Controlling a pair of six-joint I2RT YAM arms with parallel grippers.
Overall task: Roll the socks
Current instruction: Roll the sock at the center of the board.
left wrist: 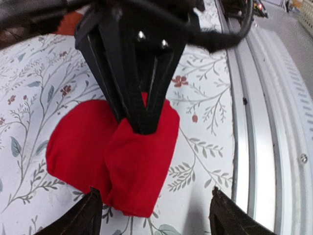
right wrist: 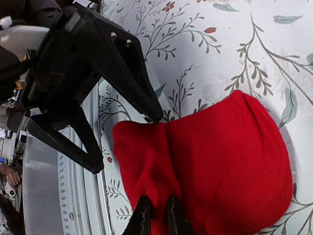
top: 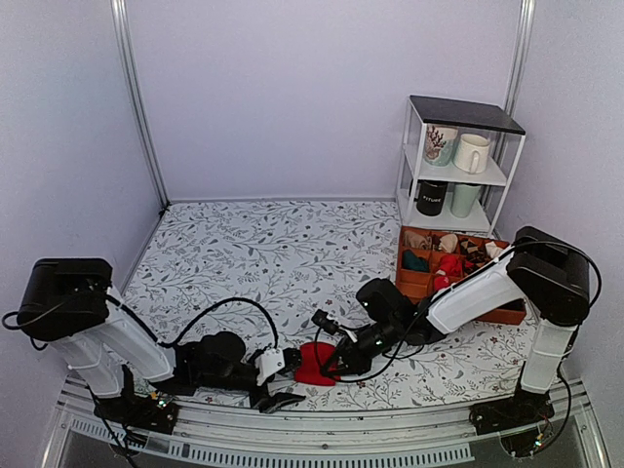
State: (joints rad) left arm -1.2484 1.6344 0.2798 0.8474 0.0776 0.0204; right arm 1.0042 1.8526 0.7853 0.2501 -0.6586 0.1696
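The socks [top: 313, 365], a plain bright red fabric pair, lie on the flower-patterned bench [top: 253, 253] near the bottom centre of the overhead view, between the two arms. Up close they form a short, thick bundle with two rounded lobes and a crease running between them, so they look already folded over or partly rolled. No loose tail shows. The right gripper [right wrist: 159, 220] is closed narrow, pinching red fabric at the crease near one edge of the bundle. The left gripper [left wrist: 157, 214] stands wide, holding nothing. Its fingers sit on either side of the bundle's end, one tip just beside the fabric, and contact cannot be told. An orange bin [top: 421, 285] with other sock bundles sits well apart at the right of the overhead view. The roll seems to be in its closing stage, with one side pinning the bundle while the other is free to take a new hold. The next move likely calls for the open gripper to close on the outer layer or cuff and pull it over the bundle. The pinch should hold meanwhile, so that the soft fabric does not spring open.
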